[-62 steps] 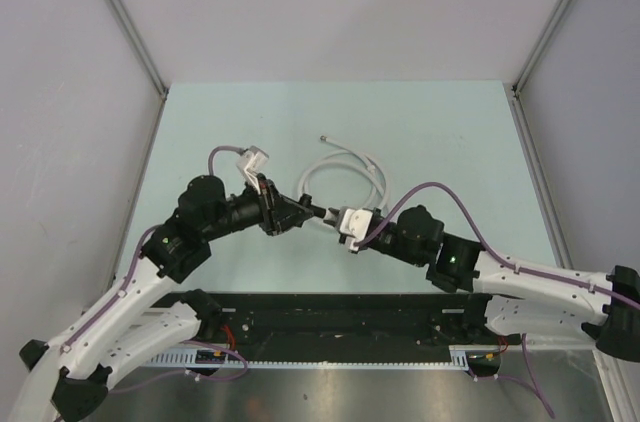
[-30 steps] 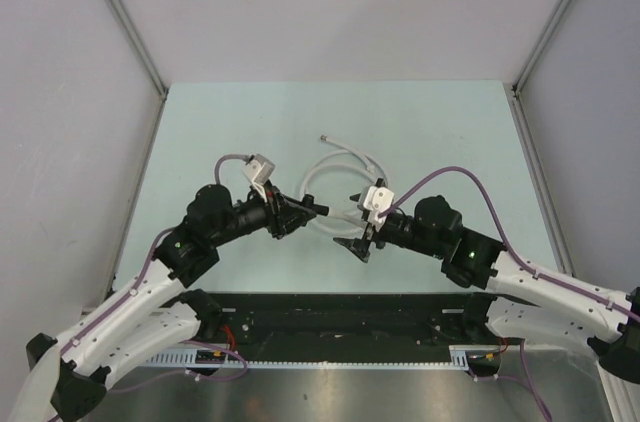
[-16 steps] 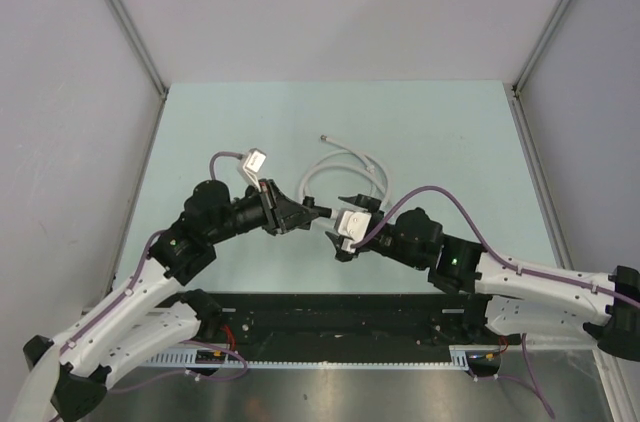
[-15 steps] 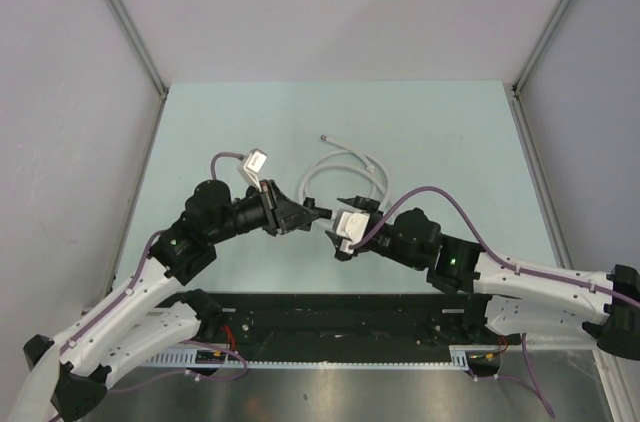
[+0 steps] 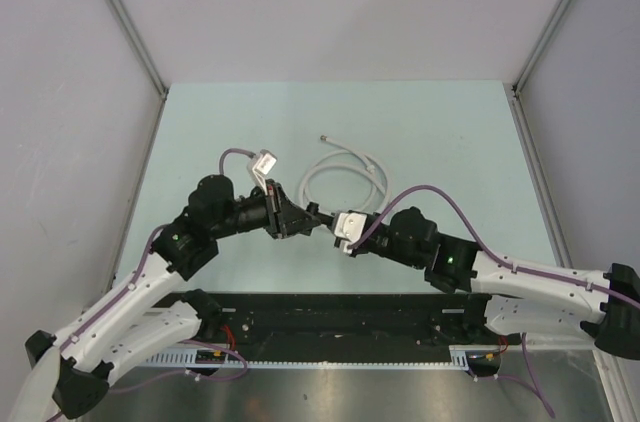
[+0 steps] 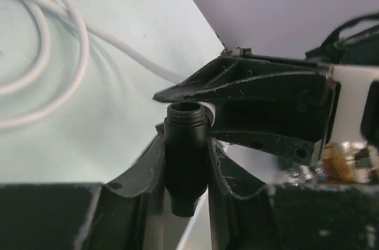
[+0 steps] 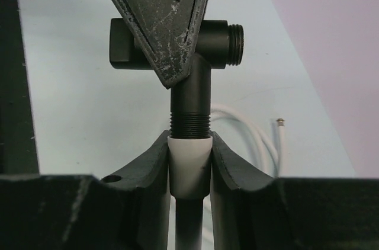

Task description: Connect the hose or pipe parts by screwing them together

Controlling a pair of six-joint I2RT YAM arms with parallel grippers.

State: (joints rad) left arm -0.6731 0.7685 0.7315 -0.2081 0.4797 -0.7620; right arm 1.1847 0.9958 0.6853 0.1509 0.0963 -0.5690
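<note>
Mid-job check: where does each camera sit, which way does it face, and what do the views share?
Top external: above and behind the bases, looking down on the table; both arms show, meeting mid-table.
Left wrist: on the left arm, looking along the left fingers, shut on a black fitting; the right fingers cross beyond.
Right wrist: on the right arm, looking along its own fingers, closed on a white collar at the fitting's threaded end.
Shared: both wrist views show the fitting and white tubing.

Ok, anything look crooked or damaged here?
Nothing stands out. The black tee fitting sits square in the left end effector, its threaded stem in line with the white collar in the right end effector. The white tubing lies loosely coiled.
</note>
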